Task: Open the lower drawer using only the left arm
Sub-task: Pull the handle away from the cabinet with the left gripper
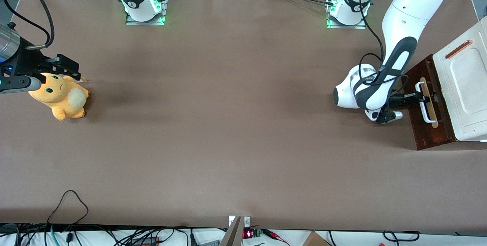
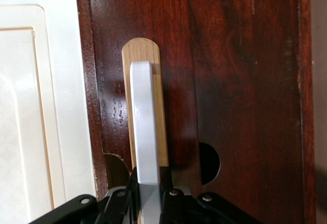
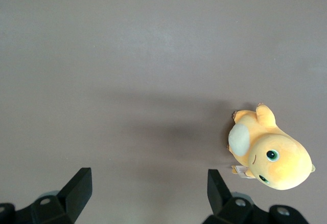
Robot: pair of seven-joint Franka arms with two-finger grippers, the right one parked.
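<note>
Brown matte counter point(image 1: 228, 132) spans the front view, carrying one cabinet point(image 1: 462, 86) at the working arm's end and one orange plush toy point(image 1: 61, 96) at the parked arm's end. One left arm point(image 1: 403, 37) reaches down from its base and bends at the wrist, so that its forearm runs level toward the cabinet's front. Its gripper point(image 1: 417, 97) sits at the white bar handle point(image 1: 425, 101) of the lower drawer point(image 1: 428, 124). In the wrist view the black fingers point(image 2: 122, 203) stand close on either side of the handle point(image 2: 144, 142), closed around the bar; contact at the tips is partly hidden by the bar itself. One handle is counted, mounted on one pale wooden strip point(image 2: 159, 106) with a rounded end, fixed to the dark red-brown drawer front point(image 2: 240, 81). The drawer front projects out from under the cabinet's white moulded top point(image 2: 36, 106), nearer the arm than the top's edge; how far the drawer itself has slid cannot be judged. Two rounded cutouts point(image 2: 209, 162) show in the wood, one on each side of the strip. The plush toy lies on its side, well apart from the cabinet.
</note>
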